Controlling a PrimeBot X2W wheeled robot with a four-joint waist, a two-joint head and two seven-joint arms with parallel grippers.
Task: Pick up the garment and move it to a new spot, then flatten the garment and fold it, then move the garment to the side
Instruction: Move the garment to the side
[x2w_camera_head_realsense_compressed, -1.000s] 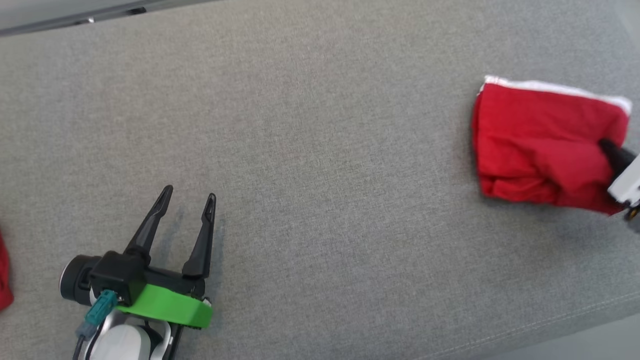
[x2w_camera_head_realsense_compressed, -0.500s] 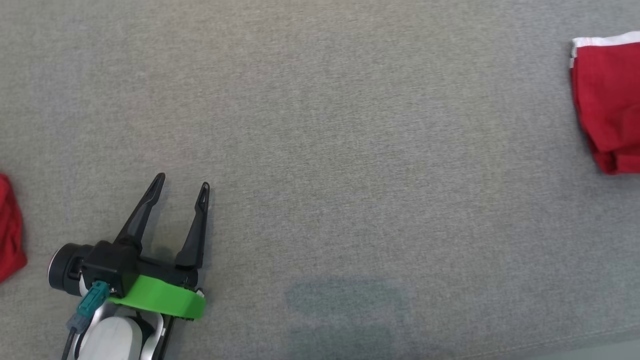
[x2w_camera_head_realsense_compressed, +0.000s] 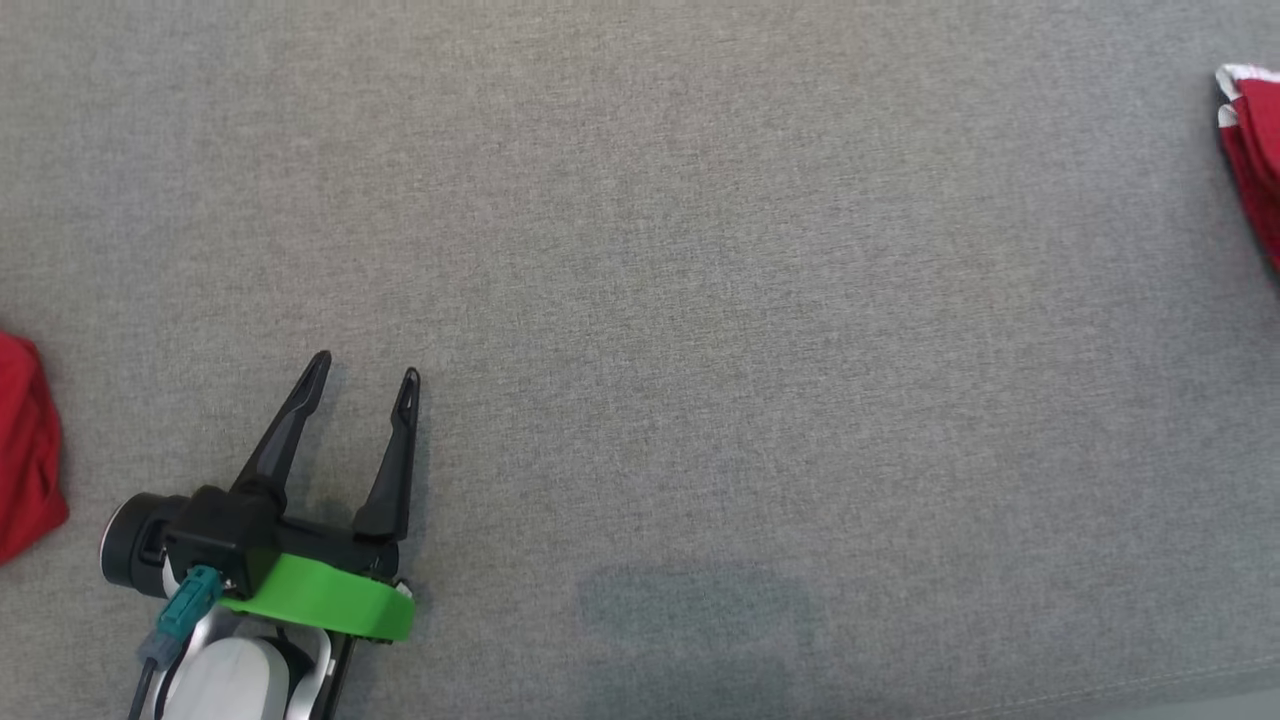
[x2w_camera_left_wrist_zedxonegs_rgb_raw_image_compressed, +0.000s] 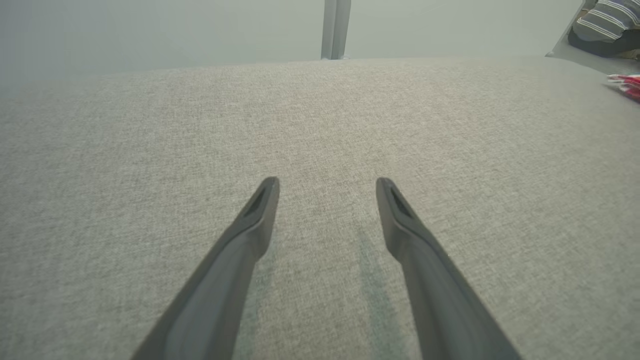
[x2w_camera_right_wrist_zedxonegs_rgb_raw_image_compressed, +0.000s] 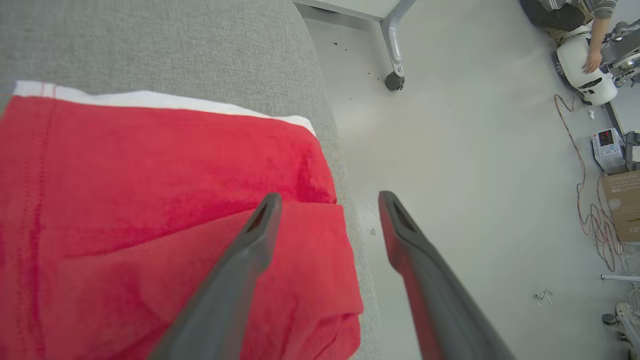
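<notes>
Left pincer (x2w_camera_head_realsense_compressed: 365, 365) and right pincer (x2w_camera_right_wrist_zedxonegs_rgb_raw_image_compressed: 328, 197) both gape empty, but the garment (x2w_camera_right_wrist_zedxonegs_rgb_raw_image_compressed: 150, 165) hugs the right edge of the counter (x2w_camera_right_wrist_zedxonegs_rgb_raw_image_compressed: 150, 40), so a stray nudge might dump it off.

Work surface: a flat, grey woven-fabric upholstered top (x2w_camera_head_realsense_compressed: 700, 300), evenly lit and uniform in texture. Past its rounded edge lies a smooth, pale grey floor (x2w_camera_right_wrist_zedxonegs_rgb_raw_image_compressed: 450, 150). A grey metal frame leg (x2w_camera_right_wrist_zedxonegs_rgb_raw_image_compressed: 391, 47) stands on this floor and ends in a dark caster wheel (x2w_camera_right_wrist_zedxonegs_rgb_raw_image_compressed: 394, 81). Thin red-orange cables (x2w_camera_right_wrist_zedxonegs_rgb_raw_image_compressed: 597, 225) lie loose just beside a brown cardboard box (x2w_camera_right_wrist_zedxonegs_rgb_raw_image_compressed: 622, 205).
</notes>
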